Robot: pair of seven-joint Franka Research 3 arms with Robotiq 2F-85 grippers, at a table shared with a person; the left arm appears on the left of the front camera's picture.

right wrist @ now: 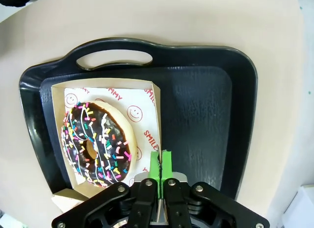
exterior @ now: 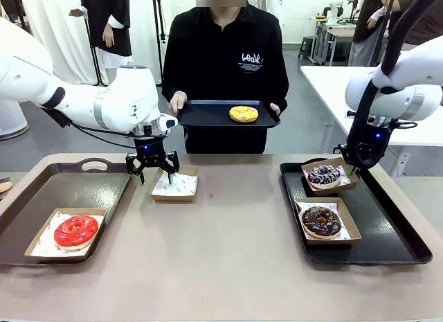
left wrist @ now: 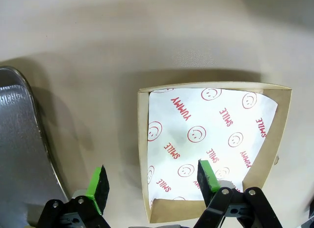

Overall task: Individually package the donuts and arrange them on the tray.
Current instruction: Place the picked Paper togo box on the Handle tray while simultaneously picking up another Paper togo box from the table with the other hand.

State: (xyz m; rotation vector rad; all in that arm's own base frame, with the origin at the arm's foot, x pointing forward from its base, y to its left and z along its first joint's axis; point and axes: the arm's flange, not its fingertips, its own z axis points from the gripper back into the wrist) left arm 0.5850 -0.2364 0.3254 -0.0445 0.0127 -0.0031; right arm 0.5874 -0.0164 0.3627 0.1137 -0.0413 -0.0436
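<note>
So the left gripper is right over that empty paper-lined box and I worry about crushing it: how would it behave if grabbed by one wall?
Likely light and flimsy: the empty box is thin, shallow cardboard, so the open left gripper, straddling its wall, could bend it. Its loose liner looks like thin printed paper and may shift. On the smooth table it would probably slide.

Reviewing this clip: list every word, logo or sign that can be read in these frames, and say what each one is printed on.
"SMILE", in red, repeated with smiley faces: paper liner of the empty box under the left gripper.
"YUMMY", in red: same liner.
"SMILE", cut off, with part of "YUMMY": liner under the sprinkled donut.
White print on the person's black top: large stylised word, roughly "LOOK!"; the smaller lines beneath are too small to read.
</note>
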